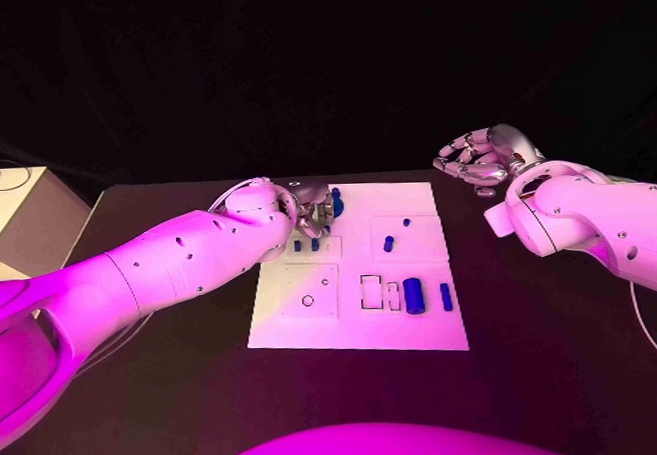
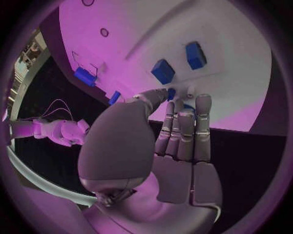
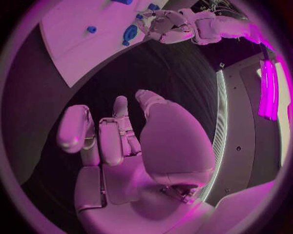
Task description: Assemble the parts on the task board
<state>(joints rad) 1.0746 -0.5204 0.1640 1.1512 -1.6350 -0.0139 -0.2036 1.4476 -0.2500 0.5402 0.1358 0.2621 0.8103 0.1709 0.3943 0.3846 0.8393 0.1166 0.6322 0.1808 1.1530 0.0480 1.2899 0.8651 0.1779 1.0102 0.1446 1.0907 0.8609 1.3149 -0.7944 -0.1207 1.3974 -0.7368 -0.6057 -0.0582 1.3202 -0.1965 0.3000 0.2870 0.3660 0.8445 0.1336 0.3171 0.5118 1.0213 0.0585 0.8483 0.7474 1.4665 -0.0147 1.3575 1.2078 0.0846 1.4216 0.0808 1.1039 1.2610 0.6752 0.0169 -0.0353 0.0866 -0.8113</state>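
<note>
The white task board lies in the middle of the black table, and its small blue parts sit in several marked fields. Toward four o'clock on the board a stout blue cylinder lies beside a thinner blue bar, with two outlined rectangular recesses just at their nine o'clock side. Near the board's centre a short blue peg lies in a square field, and a smaller blue piece sits at its one o'clock. Toward eleven o'clock two small blue blocks stand side by side; in the left wrist view they appear as two upright blue blocks on a raised white field. At eight o'clock a small round hole marks another field. The left hand reaches over the board's eleven o'clock corner, its fingers held close together and pointing down at the board, with a blue part at their tips; whether the fingers grip it or only touch it I cannot tell. The right hand hangs off the board at two o'clock, above the table, its fingers curled loosely inward and holding nothing. A pale box stands at the table's nine o'clock edge.
</note>
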